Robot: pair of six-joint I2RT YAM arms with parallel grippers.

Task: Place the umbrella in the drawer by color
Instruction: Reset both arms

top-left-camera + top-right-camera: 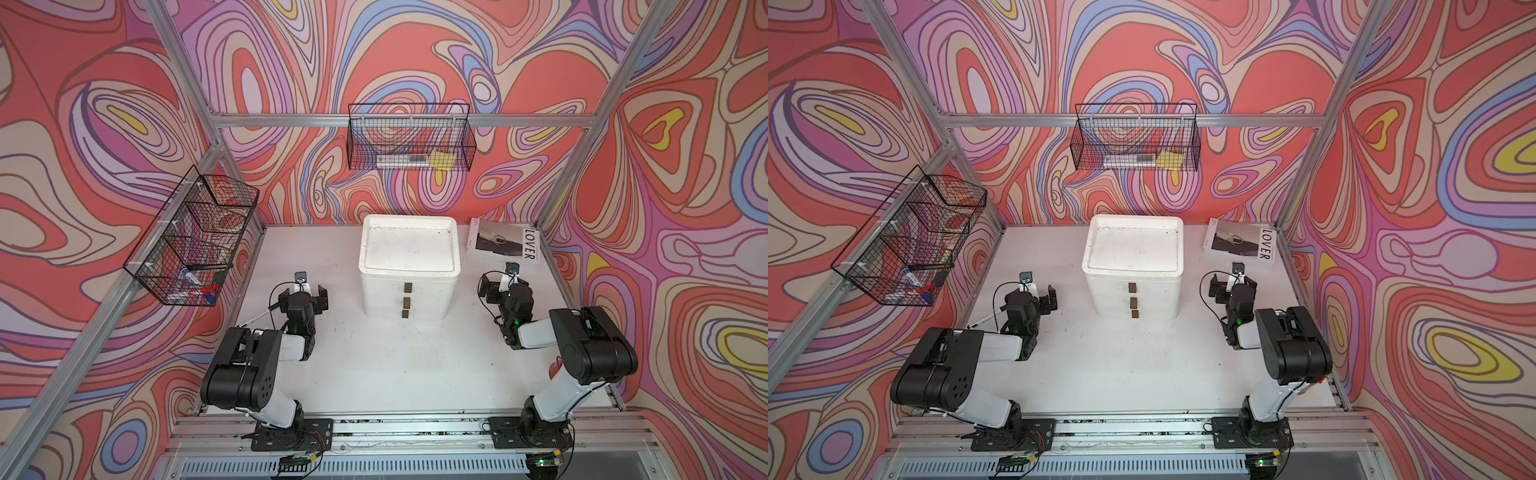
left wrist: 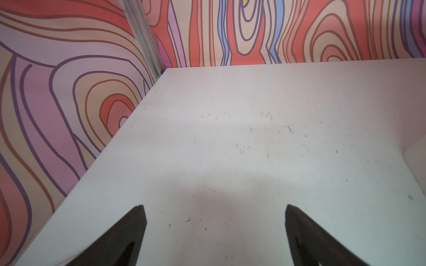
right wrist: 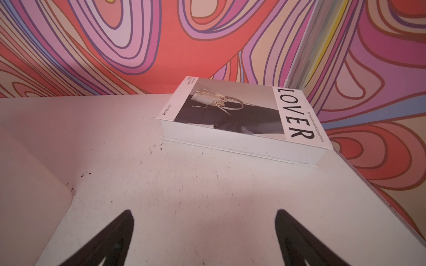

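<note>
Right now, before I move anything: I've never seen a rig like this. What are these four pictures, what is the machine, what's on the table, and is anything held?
The machine is two robot arms, the left arm and the right arm, mounted at the near edge of the table. Each ends in two-fingered jaws; both pairs stand open and empty. Two pictures look down from overhead, nearly identical, showing everything. The other two come from a camera on each wrist, looking out past the dark jaw tips. On the table are a white drawer unit, its three drawers shut, and a book titled LOVER in the far right corner. Higher up hang the left-wall basket and the back-wall basket, both wire. I cannot pick out an umbrella in any view.
</note>
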